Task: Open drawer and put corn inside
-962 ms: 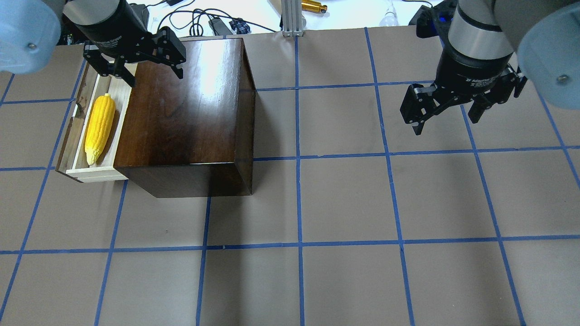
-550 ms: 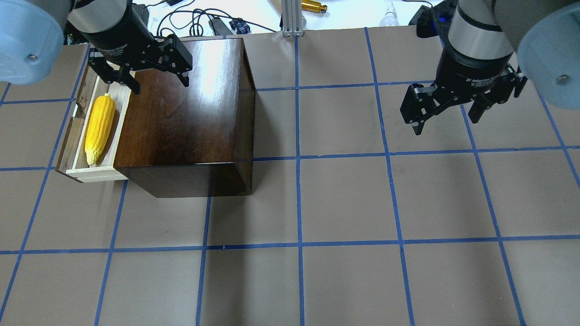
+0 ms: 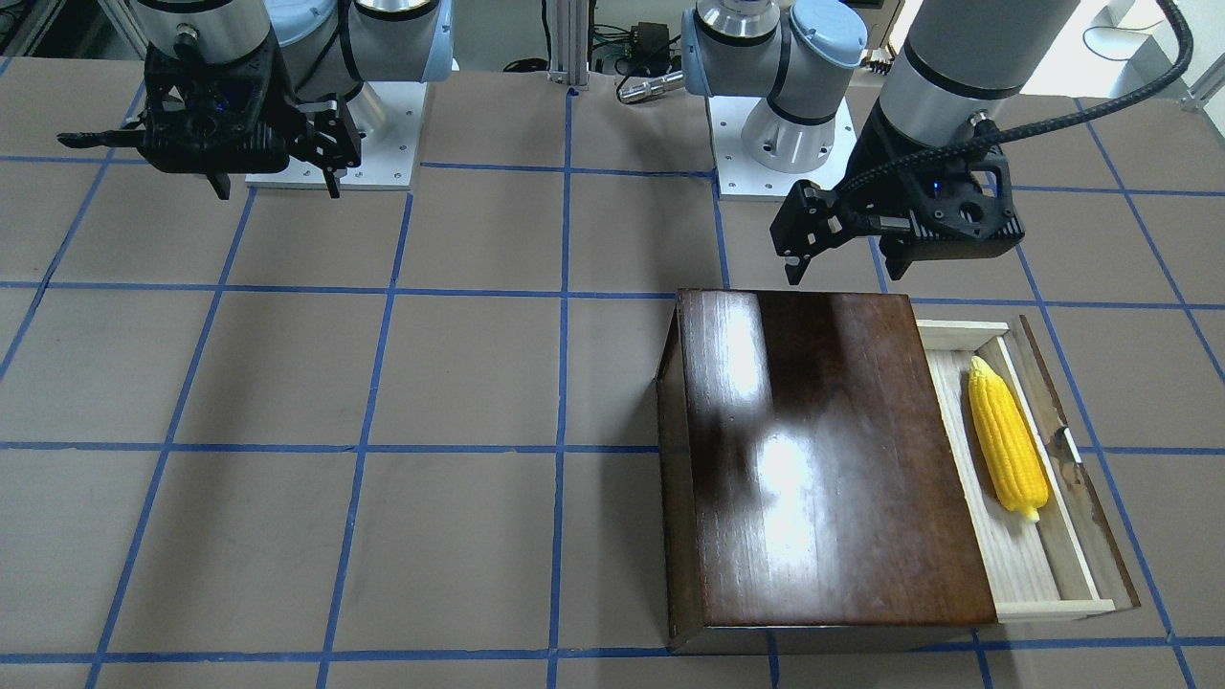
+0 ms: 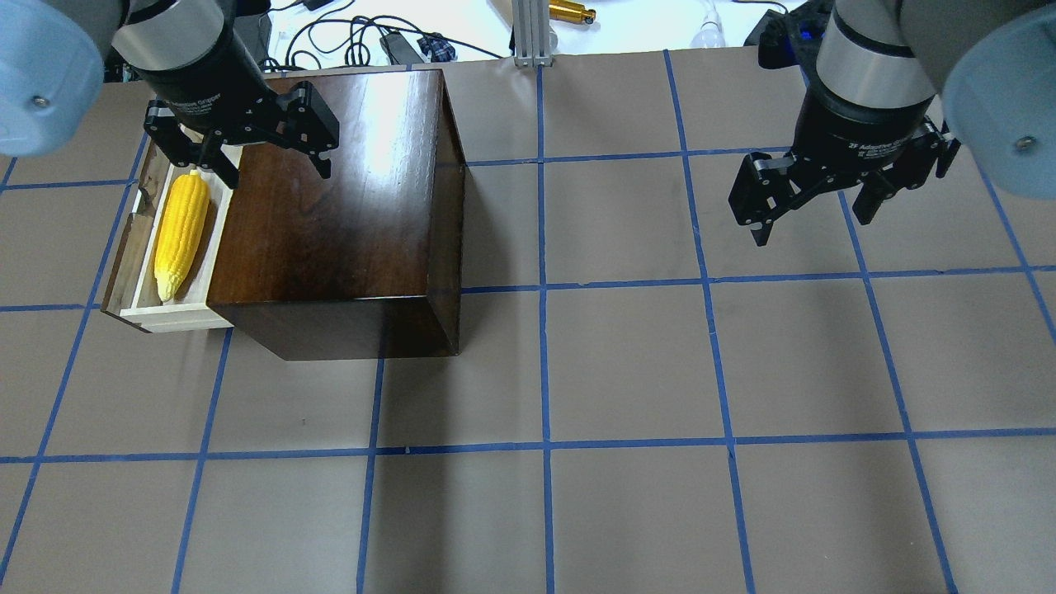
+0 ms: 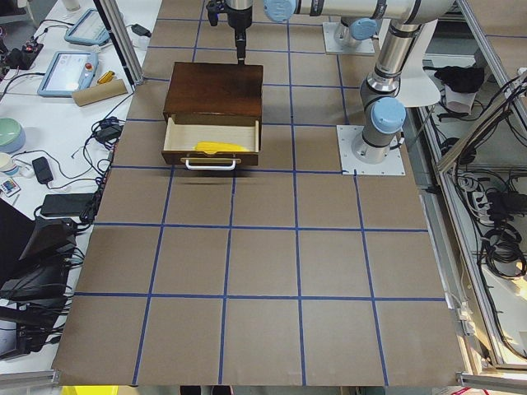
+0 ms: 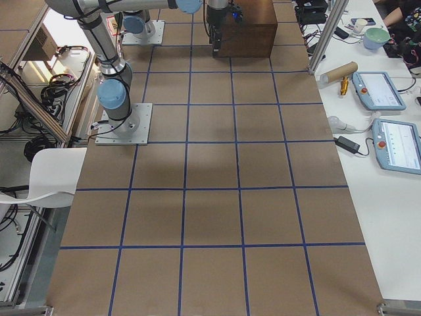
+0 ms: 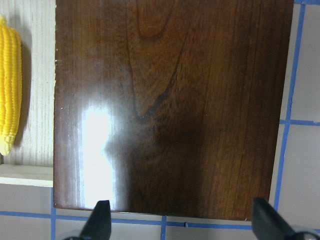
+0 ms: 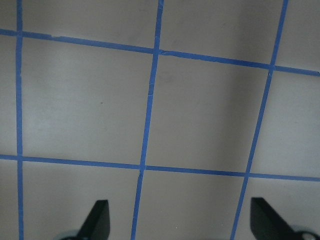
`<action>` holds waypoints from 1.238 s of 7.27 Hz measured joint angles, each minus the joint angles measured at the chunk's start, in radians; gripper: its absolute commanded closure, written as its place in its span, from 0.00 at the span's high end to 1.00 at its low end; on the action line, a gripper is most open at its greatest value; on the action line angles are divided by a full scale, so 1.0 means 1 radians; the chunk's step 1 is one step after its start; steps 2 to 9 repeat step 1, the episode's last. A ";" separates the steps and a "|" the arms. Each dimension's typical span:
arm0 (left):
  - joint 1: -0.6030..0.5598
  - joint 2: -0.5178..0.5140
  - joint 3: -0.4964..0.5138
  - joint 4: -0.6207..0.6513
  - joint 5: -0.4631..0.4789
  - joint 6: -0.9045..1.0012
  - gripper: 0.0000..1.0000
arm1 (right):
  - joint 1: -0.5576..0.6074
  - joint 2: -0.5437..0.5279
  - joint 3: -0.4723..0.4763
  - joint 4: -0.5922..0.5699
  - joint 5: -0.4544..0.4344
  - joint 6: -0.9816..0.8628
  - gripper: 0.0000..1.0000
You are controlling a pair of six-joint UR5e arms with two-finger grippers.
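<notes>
Drawer: the drawer [image 3: 1019,565] stands pulled out of the dark box [image 4: 330,206] on the robot's left side, its pale floor exposed and its metal pull [image 5: 211,164] facing outward.
Corn: the corn [image 4: 181,235] lies flat inside the drawer, lengthwise along the front panel, loose and apart from both grippers.
Left gripper: the left gripper [image 4: 275,172] hangs above the box's far end with its fingers spread wide and nothing between them. The wrist view shows mostly the glossy box top below it.
Right gripper: the right gripper [image 4: 810,227] is spread and empty, over bare table [image 4: 627,363], well apart from the box.
Task status: judged complete as worded, since the drawer is open and the cob is in it.
Risk 1: a downward move by the left arm would set its fingertips on the box top or the drawer's side wall, because one finger sits just beside the cob's far end in the overhead view.
Risk 2: a sideways sweep at low height could clip the box and jolt the drawer, and the unrestrained cob would roll.
Risk 3: if the drawer is pushed shut, the cob may foul the opening. Clearance cannot be judged here.
Recommendation: lift the left arm straight up before any lateral travel.
</notes>
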State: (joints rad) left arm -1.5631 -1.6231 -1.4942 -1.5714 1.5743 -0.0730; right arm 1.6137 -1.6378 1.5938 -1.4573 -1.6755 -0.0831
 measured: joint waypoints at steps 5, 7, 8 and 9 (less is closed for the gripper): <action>0.000 0.001 -0.001 -0.002 0.001 0.000 1.00 | 0.000 0.000 0.000 0.000 -0.001 -0.001 1.00; 0.000 0.001 -0.001 -0.002 0.001 0.000 1.00 | 0.000 0.000 0.000 0.000 -0.001 -0.001 1.00; 0.000 0.001 -0.001 -0.002 0.001 0.000 1.00 | 0.000 0.000 0.000 0.000 -0.001 -0.001 1.00; 0.000 0.001 -0.001 -0.002 0.001 0.000 1.00 | 0.000 0.000 0.000 0.000 -0.001 -0.001 1.00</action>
